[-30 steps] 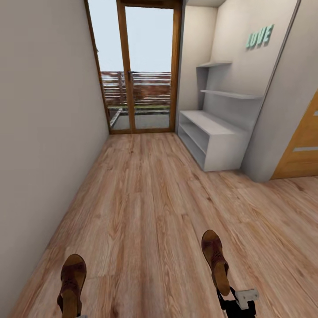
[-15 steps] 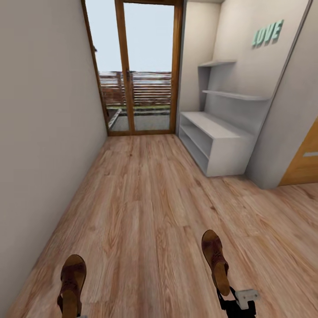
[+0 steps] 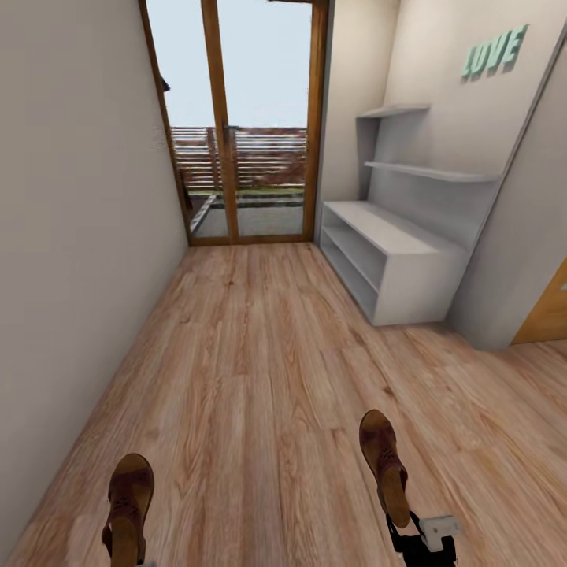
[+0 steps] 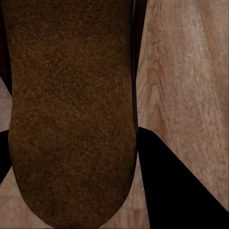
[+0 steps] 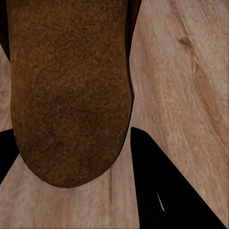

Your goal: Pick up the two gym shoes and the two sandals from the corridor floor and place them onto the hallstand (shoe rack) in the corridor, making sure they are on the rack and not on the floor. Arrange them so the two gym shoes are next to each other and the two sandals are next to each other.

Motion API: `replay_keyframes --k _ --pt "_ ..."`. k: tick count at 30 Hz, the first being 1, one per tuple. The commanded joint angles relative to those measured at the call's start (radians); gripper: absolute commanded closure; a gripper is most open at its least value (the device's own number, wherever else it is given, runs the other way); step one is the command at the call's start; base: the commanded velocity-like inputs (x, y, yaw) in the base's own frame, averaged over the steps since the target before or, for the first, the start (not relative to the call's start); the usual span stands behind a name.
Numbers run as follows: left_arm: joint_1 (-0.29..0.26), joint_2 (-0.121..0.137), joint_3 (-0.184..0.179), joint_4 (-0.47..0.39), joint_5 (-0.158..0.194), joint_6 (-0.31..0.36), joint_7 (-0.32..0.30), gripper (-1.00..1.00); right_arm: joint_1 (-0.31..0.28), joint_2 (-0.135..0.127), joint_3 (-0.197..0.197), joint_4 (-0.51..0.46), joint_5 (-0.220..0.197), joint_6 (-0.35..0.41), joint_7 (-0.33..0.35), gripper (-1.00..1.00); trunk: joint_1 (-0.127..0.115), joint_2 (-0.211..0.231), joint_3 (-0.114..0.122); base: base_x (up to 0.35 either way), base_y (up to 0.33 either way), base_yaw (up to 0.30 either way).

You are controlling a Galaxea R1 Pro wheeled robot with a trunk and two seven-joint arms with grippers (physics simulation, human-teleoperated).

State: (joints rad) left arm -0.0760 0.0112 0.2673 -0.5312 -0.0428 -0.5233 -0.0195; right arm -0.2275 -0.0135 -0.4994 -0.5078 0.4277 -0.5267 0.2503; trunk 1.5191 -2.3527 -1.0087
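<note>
Between the earlier head views and this one the whole scene shifted: the hallstand (image 3: 394,268) and the green wall letters (image 3: 494,52) slid toward the right and stood larger, while both sandals kept their places at the lower edge, so the camera had travelled with the robot down the corridor. The right pincer (image 3: 417,543) showed at the bottom of the head view, black with a pale bracket, closed on the heel end of the right sandal (image 3: 383,465), whose toe pointed forward above the corridor floor (image 3: 260,354). In the right wrist view the tan footbed of that sandal (image 5: 69,90) ran between the dark fingers (image 5: 162,191), with planks beneath. The left pincer was cut off by the lower edge of the head view; the left sandal (image 3: 130,508) rose from that edge, and in the left wrist view its footbed (image 4: 71,114) lay between dark fingers (image 4: 171,186), so the grip appeared closed on it. Both sandals were held off the floor, well apart from each other and far short of the hallstand. That light-grey unit stood against the right wall, its low two-shelf base and two staggered upper shelves bare. A wood-framed glass door (image 3: 236,126) closed the corridor's far end, and part of an orange door (image 3: 547,315) showed at right.
</note>
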Motion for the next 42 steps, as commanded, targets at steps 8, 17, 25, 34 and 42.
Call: replay_keyframes --k 8,17,25,34,42 --pt "-0.001 -0.001 0.004 -0.001 -0.008 -0.003 -0.001 1.0 -0.001 0.001 -0.008 0.0 0.0 -0.003 0.012 1.0 0.0 0.0 -0.001 0.34 0.0 0.0" --pt "-0.001 0.0 0.004 -0.002 -0.008 -0.003 0.0 1.0 -0.001 0.001 -0.008 0.0 -0.001 -0.003 0.011 1.0 0.0 0.0 -0.002 0.34 0.081 0.041" --pt "-0.001 0.0 0.004 -0.002 -0.008 -0.003 0.0 1.0 -0.001 0.001 -0.008 0.0 -0.001 -0.003 0.011 1.0 0.0 0.0 -0.003 0.34 0.1 0.074" --pt "-0.001 -0.001 0.004 -0.002 -0.008 -0.003 -0.001 1.0 -0.001 0.001 -0.008 0.0 -0.001 -0.003 0.01 1.0 0.0 0.0 -0.004 0.34 0.1 0.006" --pt "-0.001 -0.001 0.004 -0.003 -0.008 -0.003 -0.001 1.0 -0.001 0.0 -0.008 0.0 -0.003 -0.002 0.01 1.0 0.0 0.0 -0.004 0.34 0.097 0.0"
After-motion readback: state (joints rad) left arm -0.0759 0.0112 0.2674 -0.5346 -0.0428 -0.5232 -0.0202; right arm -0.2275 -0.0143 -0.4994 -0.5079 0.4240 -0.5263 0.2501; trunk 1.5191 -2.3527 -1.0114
